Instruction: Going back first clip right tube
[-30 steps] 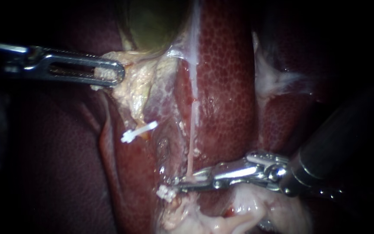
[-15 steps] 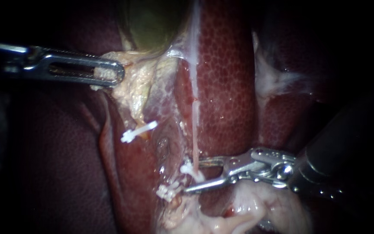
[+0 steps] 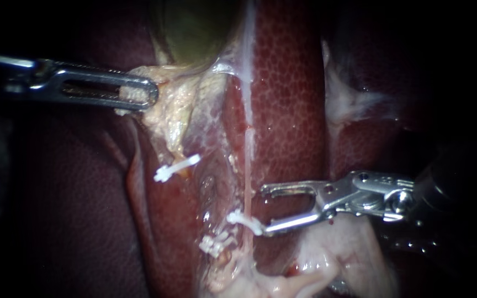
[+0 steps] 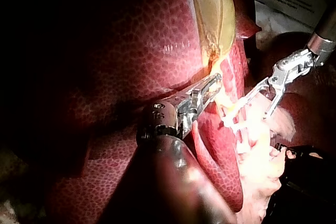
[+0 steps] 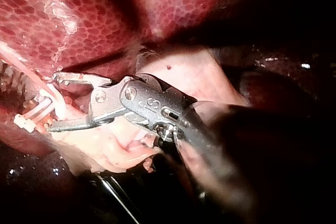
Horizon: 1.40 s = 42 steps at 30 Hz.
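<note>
Lower centre: right instrument [image 3: 264, 209] jaws wide beside clip [image 3: 244, 221] on right tube [image 3: 248, 165]; back out straight, no snagging. Left instrument [image 3: 146, 92] jaws clamp pale tissue [image 3: 178, 105].

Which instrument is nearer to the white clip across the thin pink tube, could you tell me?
Right. The right instrument holds its open jaws just beside the clip, the lower jaw almost touching it. The left instrument is far off, shut on pale tissue near the gallbladder.

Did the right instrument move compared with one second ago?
Yes. The right instrument has pulled back to the right, off the right tube, leaving a clip on it.
</note>
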Each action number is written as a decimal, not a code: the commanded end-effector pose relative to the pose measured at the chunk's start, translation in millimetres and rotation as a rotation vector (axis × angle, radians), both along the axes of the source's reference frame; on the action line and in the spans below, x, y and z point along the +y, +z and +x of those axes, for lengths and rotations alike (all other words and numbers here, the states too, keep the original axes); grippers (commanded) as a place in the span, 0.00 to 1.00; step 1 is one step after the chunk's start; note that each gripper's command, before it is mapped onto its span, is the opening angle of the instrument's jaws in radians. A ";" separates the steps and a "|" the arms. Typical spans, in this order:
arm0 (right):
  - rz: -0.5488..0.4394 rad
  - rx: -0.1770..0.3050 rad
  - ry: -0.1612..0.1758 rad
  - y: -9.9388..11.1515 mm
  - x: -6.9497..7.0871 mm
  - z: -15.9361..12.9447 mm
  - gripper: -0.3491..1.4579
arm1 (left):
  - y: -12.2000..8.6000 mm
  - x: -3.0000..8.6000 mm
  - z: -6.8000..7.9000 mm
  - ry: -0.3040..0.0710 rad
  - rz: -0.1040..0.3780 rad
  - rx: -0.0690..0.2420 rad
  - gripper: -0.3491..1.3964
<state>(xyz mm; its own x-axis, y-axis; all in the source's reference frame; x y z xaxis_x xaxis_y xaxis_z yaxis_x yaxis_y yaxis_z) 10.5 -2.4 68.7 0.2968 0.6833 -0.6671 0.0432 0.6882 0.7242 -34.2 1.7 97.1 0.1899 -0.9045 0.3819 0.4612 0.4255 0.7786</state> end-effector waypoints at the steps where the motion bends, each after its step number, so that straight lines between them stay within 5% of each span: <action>1: -0.012 0.005 0.002 -0.4 0.3 -0.3 0.52 | 0.0 0.0 0.0 0.000 0.000 0.000 0.00; 9: -0.094 0.091 0.027 -5.8 4.3 -2.4 0.52 | 0.1 -0.1 -0.1 -0.001 -0.001 0.001 0.00; 14: -0.126 0.098 0.024 -8.6 5.7 -3.2 0.52 | 0.3 -0.3 -0.4 -0.002 -0.003 0.002 0.00; 42: -0.236 0.115 0.008 -9.8 5.5 -3.4 0.52 | 7.4 -2.3 -5.6 0.035 -0.009 0.020 0.00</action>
